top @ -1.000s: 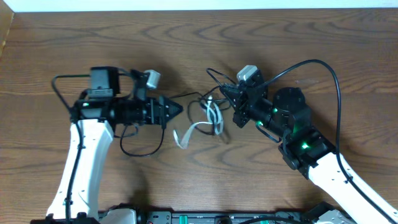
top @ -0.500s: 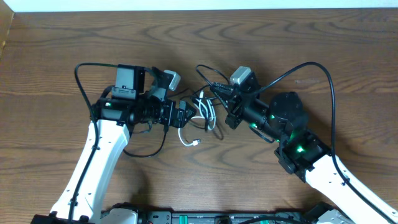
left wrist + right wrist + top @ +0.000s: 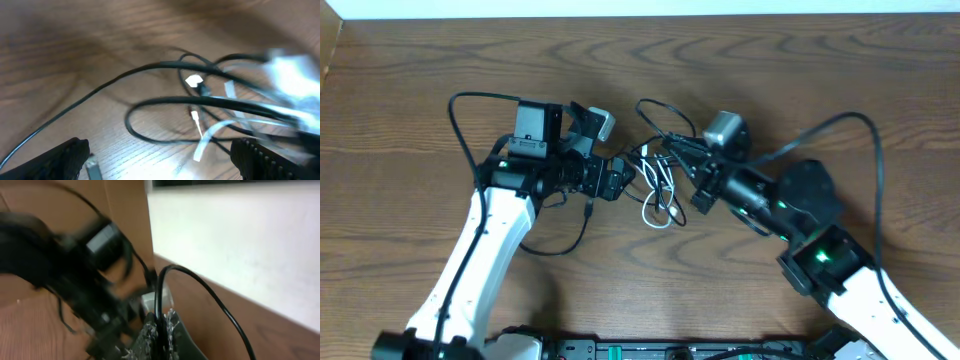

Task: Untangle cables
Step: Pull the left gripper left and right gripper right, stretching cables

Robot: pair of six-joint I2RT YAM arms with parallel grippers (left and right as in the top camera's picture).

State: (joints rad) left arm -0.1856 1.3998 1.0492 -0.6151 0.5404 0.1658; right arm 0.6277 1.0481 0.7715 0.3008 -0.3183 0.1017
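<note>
cables knotted mid table, left fingers wide open at their 9 o'clock, right fingers pinching one at 2 o'clock

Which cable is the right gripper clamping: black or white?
The black cable arching up from the right gripper's shut fingers; the white cable lies ungripped.

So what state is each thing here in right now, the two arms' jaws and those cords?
left gripper: jaws open, gripping nothing.
right gripper: jaws shut on black cable.
cables: tangled in one heap between the grippers.
white cable: looped inside the tangle.
</note>
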